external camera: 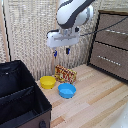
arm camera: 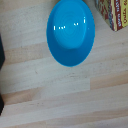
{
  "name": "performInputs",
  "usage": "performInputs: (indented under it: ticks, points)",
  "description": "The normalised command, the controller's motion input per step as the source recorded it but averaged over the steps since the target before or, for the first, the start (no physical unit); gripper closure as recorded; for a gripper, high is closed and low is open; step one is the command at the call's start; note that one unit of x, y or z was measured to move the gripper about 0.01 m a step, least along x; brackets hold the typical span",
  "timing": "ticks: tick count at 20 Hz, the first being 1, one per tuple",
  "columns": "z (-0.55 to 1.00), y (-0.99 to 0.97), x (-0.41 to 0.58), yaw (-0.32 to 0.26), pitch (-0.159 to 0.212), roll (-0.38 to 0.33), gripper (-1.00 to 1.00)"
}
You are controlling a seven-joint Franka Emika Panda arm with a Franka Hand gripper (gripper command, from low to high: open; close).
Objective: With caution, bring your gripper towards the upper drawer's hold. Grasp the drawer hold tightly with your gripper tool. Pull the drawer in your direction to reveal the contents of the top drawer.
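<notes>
On the exterior view's left sits a big black fabric box (external camera: 20, 95) with a divider inside. Next to it, on the wooden table top (external camera: 95, 100), is a small yellow bowl (external camera: 48, 82). Just to the right of that is a blue bowl (external camera: 67, 90). Behind the two bowls lies a red and yellow packet (external camera: 65, 74). The wrist view looks straight down on the blue bowl (arm camera: 70, 32) and a corner of the packet (arm camera: 114, 14).

The gripper (external camera: 61, 51) hangs in the air above the bowls. Its two short blue-tipped fingers point down with a gap between them, so the claw looks apart and holds nothing.

On the exterior view's right stands the brown dresser. The top drawer (external camera: 115, 31) looks closed. Its drawer hold (external camera: 119, 32), a thin silver bar, is well apart from the gripper, off to the right and a bit higher up. A lower drawer (external camera: 109, 59) with its own bar sits under it.

I think the first step is just starting: getting close to the handle. Next, the arm needs to go right, toward the dresser, and turn its fingers to face the bar. It should go slowly and pick the upper bar, not the lower one.
</notes>
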Motion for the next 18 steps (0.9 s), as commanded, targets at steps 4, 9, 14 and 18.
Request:
performInputs:
  ticks: [4,9,14,18]
  points:
    - [0.16,0.10,0.189,0.042,0.039,-0.235,-1.00]
    - [0.28,0.09,0.195,0.034,0.036,-0.331,-1.00]
    - [0.31,0.08,0.210,0.033,0.029,-0.325,-1.00]
    - [0.35,0.07,0.226,0.028,0.029,-0.312,-1.00]
